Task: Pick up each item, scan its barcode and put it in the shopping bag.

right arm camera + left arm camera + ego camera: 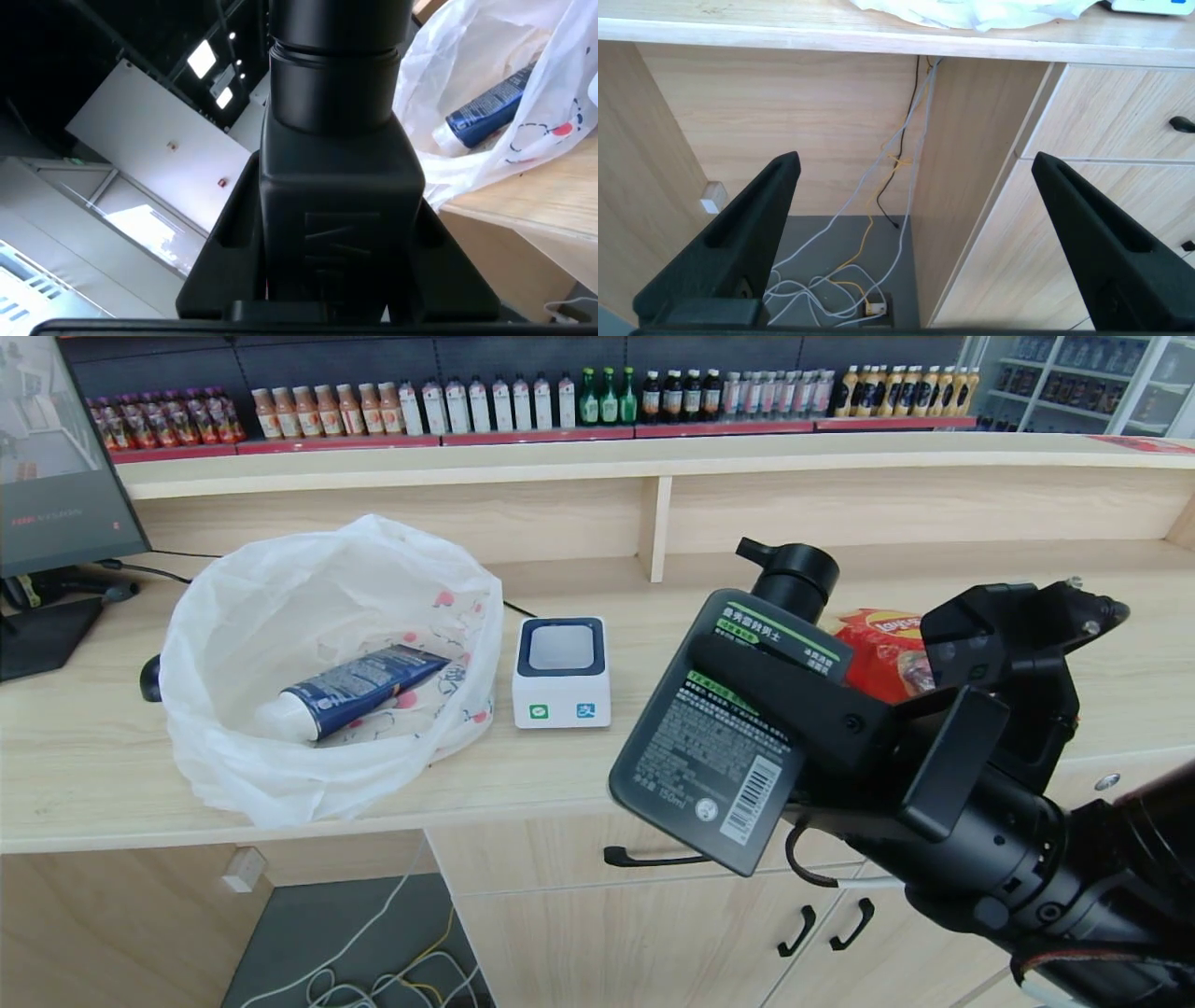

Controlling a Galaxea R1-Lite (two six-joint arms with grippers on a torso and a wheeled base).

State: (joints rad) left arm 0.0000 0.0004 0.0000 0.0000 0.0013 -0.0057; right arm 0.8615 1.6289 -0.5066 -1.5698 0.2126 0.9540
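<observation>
My right gripper [742,709] is shut on a black pump bottle [719,747], held tilted in the air in front of the counter's edge, to the right of the scanner. Its back label and barcode [752,800] face up toward the head camera. In the right wrist view the bottle [336,187] sits between the gripper's fingers [234,247]. The white scanner [561,672] stands on the counter beside the white shopping bag [308,663], which holds a blue tube [359,691]. My left gripper [920,233] is open and empty, low in front of the counter.
A red snack bag [878,653] lies on the wooden counter [84,756] behind the bottle. A monitor [56,476] stands at the far left. Drawers with black handles [649,859] are under the counter, and loose cables [850,280] lie on the floor.
</observation>
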